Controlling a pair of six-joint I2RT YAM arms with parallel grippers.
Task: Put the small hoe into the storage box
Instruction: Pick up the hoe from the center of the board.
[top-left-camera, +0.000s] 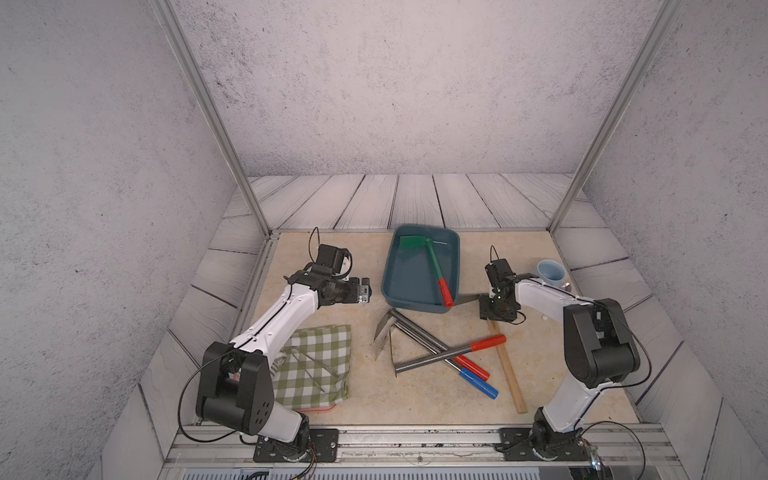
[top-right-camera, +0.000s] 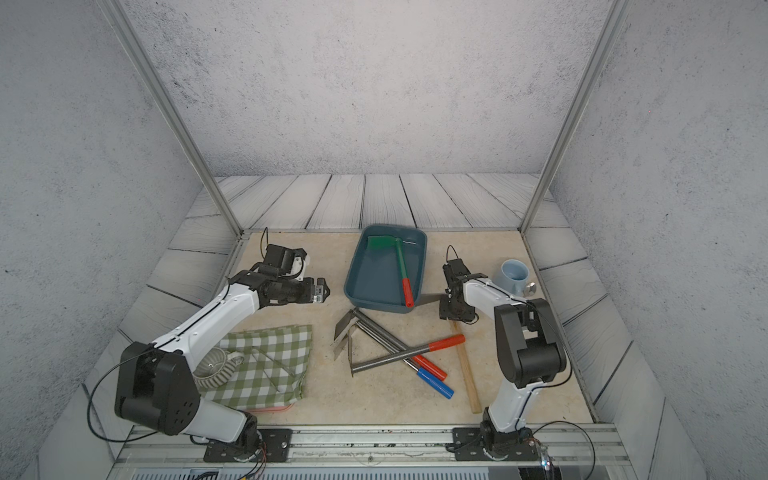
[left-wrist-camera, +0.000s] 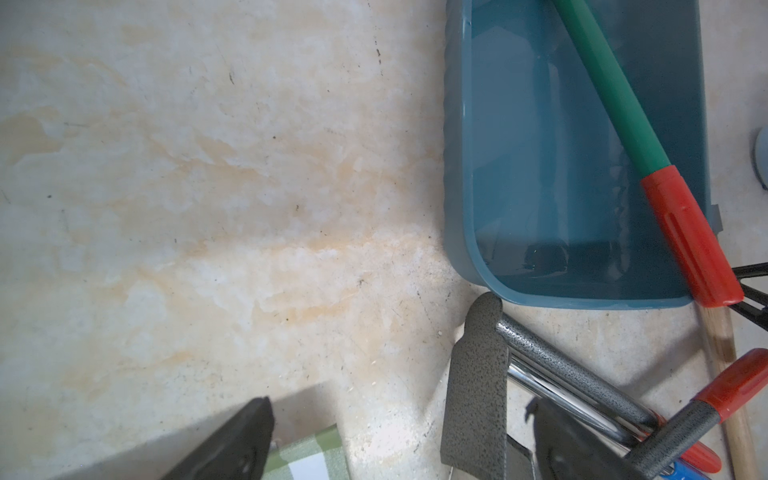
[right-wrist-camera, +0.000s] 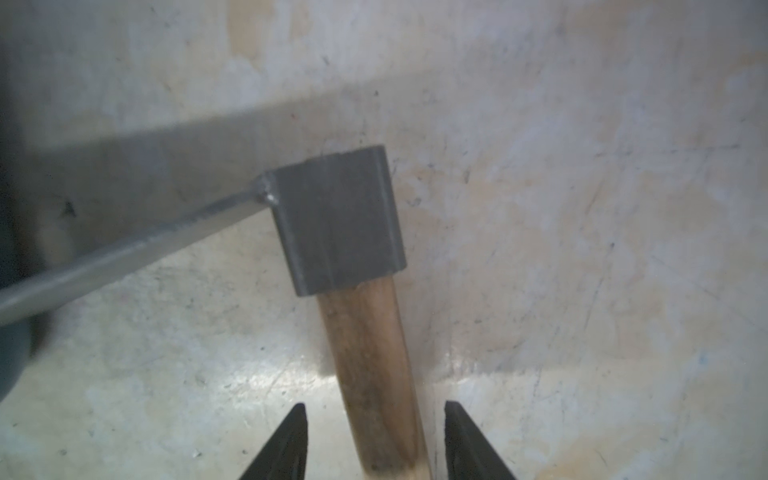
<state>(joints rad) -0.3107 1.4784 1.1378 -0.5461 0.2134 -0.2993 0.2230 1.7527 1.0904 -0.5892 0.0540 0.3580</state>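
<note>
Teal storage box upright, rear-centre; small hoe, wooden handle, lying flat outside, blade beside box corner.

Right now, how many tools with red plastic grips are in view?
3. The green-shafted hoe lies in the teal-blue plastic storage box; a grey-shafted tool crosses a second grey-shafted tool just in front of it. None looks hidden.

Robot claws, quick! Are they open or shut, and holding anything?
Left gripper: open, empty.
Right gripper: open, jaws either side of the wooden hoe handle, not gripping yet.
</note>
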